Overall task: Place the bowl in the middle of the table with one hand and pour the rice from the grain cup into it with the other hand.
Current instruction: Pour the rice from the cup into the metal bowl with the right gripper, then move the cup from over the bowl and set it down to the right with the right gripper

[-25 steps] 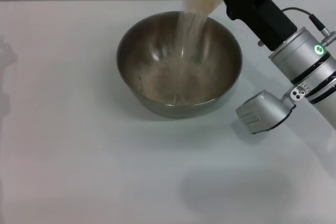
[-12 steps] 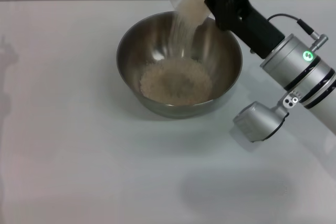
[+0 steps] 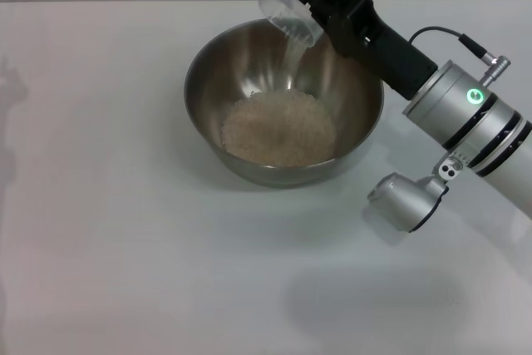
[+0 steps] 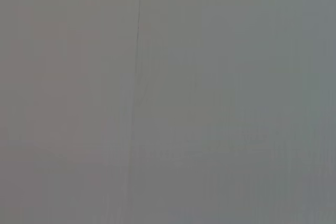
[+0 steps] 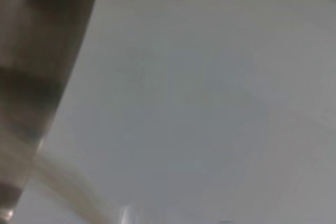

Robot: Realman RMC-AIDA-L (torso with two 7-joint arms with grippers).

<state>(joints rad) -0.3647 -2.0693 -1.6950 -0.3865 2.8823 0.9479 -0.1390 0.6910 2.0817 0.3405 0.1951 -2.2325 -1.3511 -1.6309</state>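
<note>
Right gripper (image 3: 320, 7) clamped on near-empty grain cup (image 3: 293, 16) — rice (image 3: 278, 127) stream thinner than before.

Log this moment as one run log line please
step: pour ending | right gripper: holds grain cup tipped over bowl | rice: mounded in bowl, thin trickle falling | left arm: out of view

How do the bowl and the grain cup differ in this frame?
The bowl is wide shiny steel and sits upright on the table; the grain cup is small clear plastic, tipped over the bowl's far rim in the right gripper. The bowl holds a mound of rice; the cup looks nearly empty.
</note>
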